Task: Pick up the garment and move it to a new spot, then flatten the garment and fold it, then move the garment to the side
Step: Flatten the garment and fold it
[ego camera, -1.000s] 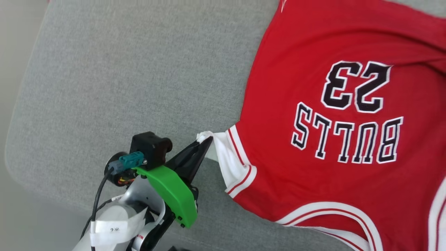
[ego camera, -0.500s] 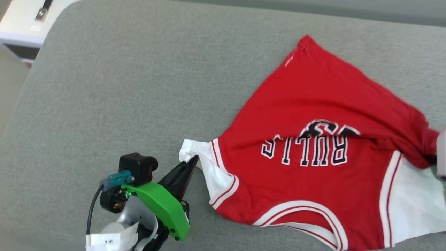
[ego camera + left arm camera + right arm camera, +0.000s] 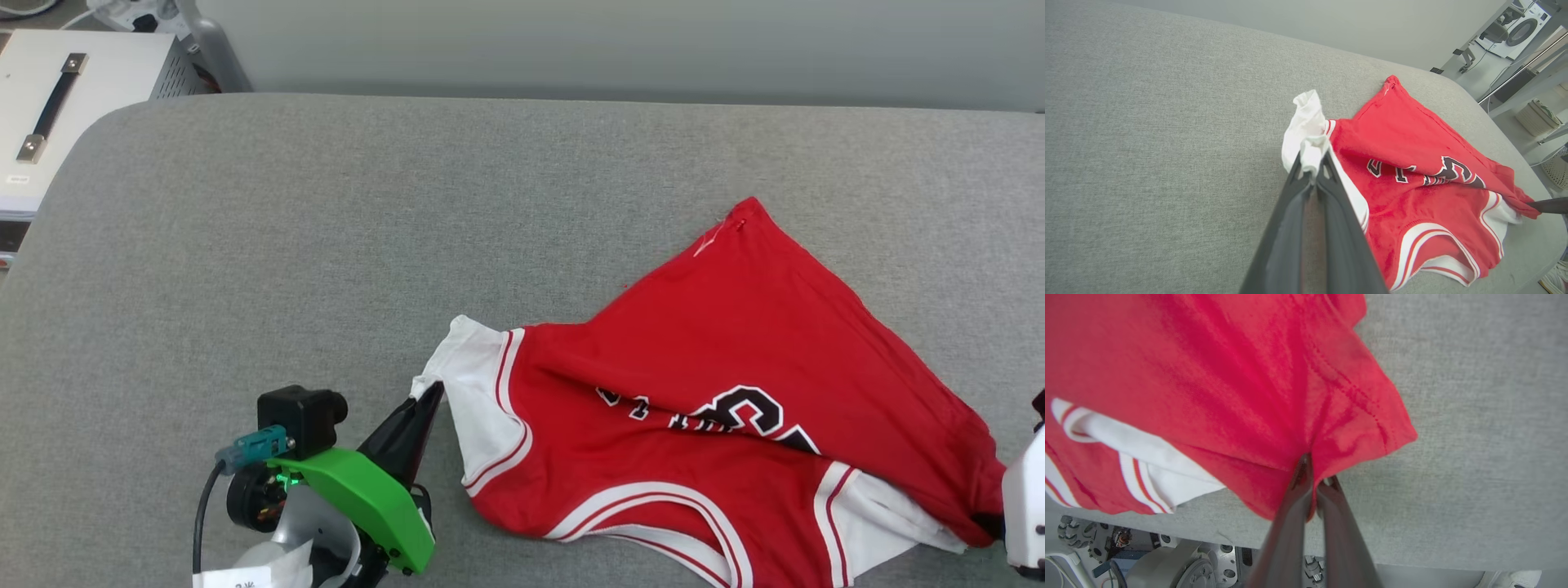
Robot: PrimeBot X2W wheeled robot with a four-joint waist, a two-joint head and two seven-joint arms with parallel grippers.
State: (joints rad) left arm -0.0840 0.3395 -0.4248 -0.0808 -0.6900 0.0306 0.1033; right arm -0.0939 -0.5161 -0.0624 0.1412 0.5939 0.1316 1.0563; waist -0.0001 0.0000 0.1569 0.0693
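garment point(image 3: 759, 343) lies rumpled on a grey cushion point(image 3: 326, 245). left pincer point(image 3: 1312, 162) clamps its white sleeve point(image 3: 1306, 118); right pincer point(image 3: 1316, 473) clamps red hem point(image 3: 1372, 416).

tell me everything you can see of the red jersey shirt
The red jersey-style T-shirt of soft knit has white sleeves, red-and-white striped trim and black-and-white lettering, partly hidden by a fold. It lies crumpled on the grey fabric cushion, not flat. The left gripper has its jaws shut on a white sleeve edge; the right gripper pinches a red hemmed corner.
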